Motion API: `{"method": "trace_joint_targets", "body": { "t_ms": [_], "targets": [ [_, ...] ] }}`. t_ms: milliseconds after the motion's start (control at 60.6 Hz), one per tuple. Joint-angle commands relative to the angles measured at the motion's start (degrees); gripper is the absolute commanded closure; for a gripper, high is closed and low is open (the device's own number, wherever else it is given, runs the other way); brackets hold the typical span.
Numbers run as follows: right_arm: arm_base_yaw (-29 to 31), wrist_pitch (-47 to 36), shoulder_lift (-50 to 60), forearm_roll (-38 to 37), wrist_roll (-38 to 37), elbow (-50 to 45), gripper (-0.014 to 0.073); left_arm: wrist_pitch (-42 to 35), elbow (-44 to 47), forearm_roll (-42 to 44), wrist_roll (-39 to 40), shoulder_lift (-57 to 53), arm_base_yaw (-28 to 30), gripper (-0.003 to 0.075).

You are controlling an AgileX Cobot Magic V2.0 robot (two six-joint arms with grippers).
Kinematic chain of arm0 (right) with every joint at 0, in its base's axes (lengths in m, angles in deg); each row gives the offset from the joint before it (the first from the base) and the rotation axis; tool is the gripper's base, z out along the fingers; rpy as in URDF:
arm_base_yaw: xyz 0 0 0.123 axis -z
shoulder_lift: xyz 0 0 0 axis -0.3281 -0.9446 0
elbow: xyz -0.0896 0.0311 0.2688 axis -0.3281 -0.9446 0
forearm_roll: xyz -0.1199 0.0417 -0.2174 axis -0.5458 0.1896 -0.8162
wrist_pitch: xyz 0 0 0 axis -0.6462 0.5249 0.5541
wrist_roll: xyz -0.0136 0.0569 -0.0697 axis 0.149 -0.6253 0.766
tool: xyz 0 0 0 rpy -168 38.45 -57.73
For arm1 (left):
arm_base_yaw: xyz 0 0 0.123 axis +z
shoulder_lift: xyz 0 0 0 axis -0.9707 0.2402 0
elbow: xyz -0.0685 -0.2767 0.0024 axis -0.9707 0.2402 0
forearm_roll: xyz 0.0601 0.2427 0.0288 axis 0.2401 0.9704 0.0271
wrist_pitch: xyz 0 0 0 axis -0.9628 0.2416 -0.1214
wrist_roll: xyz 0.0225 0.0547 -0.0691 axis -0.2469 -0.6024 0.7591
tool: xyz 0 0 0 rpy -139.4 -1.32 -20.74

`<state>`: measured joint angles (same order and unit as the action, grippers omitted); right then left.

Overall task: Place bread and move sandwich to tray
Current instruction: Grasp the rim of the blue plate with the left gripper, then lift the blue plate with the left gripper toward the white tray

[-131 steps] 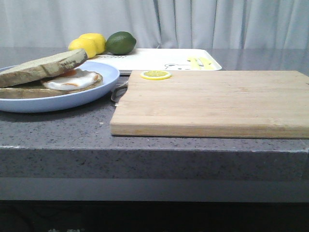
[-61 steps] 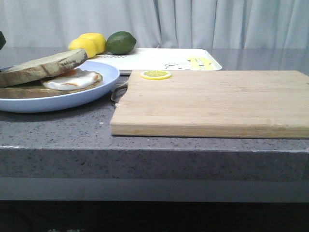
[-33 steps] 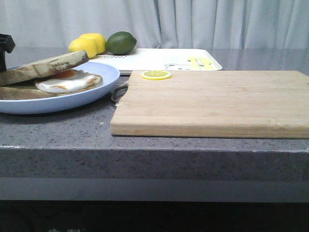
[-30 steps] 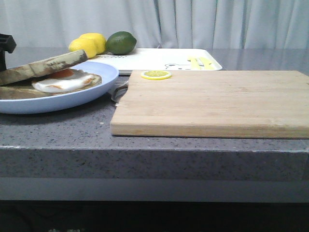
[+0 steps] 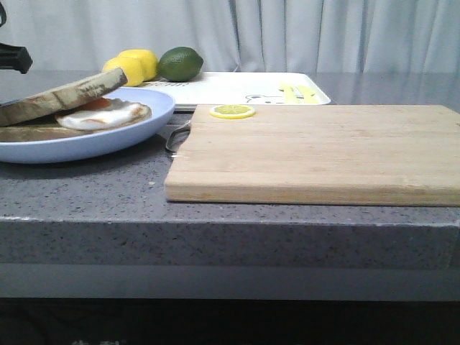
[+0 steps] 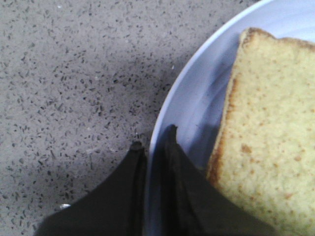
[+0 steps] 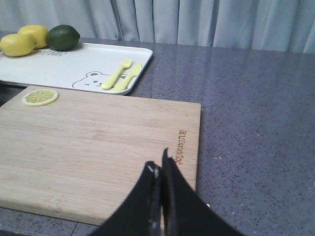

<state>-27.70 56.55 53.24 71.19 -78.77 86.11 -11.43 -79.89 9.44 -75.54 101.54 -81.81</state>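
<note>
The sandwich [image 5: 79,108] lies on its round pale-blue plate [image 5: 122,133] at the left of the table. The bread [image 5: 68,93] leans as the top slice over the white fried egg [image 5: 104,115] and the lower slice. My left gripper [image 6: 153,140] is closing on the plate's rim [image 6: 192,103], one finger inside and one outside, beside the bread's crust [image 6: 266,128]. Only a black part of that gripper [image 5: 13,57] shows at the front view's left edge. The white tray [image 5: 237,88] lies behind, with a bear drawing. My right gripper [image 7: 158,164] is shut and empty over the wooden cutting board [image 7: 98,142].
Two lemons [image 5: 133,65] and a lime [image 5: 180,63] sit at the tray's far left corner. A yellow fork and knife [image 7: 120,73] lie on the tray's right side. A lemon slice [image 5: 231,111] rests on the cutting board's [image 5: 316,151] far left corner. Something metal [image 5: 175,136] lies between plate and board.
My left gripper came in at the left and is closing on the plate's rim. The plate with the sandwich has shifted slightly left.
</note>
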Motion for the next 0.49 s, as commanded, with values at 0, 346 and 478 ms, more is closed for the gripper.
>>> {"method": "trace_joint_targets", "body": {
  "t_ms": [0, 346, 478],
  "targets": [
    [0.27, -4.83, -0.48, -0.11, -0.18, 1.59, 0.0653, 2.24, -2.03, -2.01, -2.22, -2.03, 0.24, 0.0738],
    [0.27, -4.83, -0.48, -0.11, -0.18, 1.59, 0.0653, 12.10, -15.47, -27.24, -15.70, -4.33, 9.87, 0.0738],
    [0.27, -4.83, -0.48, -0.11, -0.18, 1.59, 0.0653, 13.16, -18.94, -36.53, -18.85, -4.33, 11.58, 0.0739]
  ]
}}
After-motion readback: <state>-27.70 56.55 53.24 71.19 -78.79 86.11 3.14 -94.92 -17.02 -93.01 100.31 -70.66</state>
